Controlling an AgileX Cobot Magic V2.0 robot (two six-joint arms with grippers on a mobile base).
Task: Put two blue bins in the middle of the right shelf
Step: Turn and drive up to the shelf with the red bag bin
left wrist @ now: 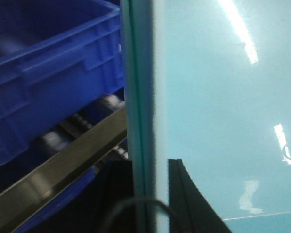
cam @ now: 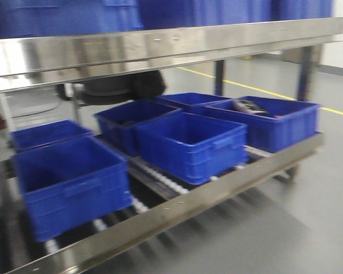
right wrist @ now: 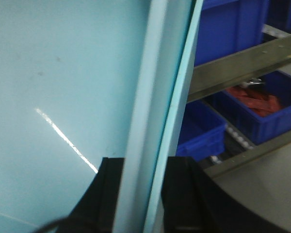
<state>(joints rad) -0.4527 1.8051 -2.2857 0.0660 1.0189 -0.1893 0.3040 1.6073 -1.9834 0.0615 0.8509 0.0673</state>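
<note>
Black fingers of the left gripper (left wrist: pixel 151 162) stand on either side of a straight pale turquoise strip (left wrist: pixel 143 73) that fills the gap between them. Blur hides whether they pinch it or only frame it, so I cannot tell. To the right of the strip spreads a glossy pale turquoise surface (left wrist: pixel 223 121) streaked with light. To its left a deep blue plastic bin (left wrist: pixel 48 73) sits on grey rollers (left wrist: pixel 53 138) behind a slanting steel rail (left wrist: pixel 63 165). The right gripper (right wrist: pixel 144 160) mirrors this: its dark fingers flank a second pale strip (right wrist: pixel 160 73), and again I cannot tell if they clamp it. Shelving lies to the right, where a blue bin holding red pieces (right wrist: pixel 262 109) sits below a steel crossbar (right wrist: pixel 242 65). From the front, six open blue plastic bins (cam: pixel 191 145) stand close together in rows on the roller shelf, behind its steel front edge (cam: pixel 217 197). The rightmost bin (cam: pixel 268 123) carries a dark object (cam: pixel 248 107). Above them runs a broad steel shelf edge (cam: pixel 160 48) with more blue containers (cam: pixel 63 17) on top. A yellow line (cam: pixel 274 94) crosses the grey floor (cam: pixel 308 228) behind.
</note>
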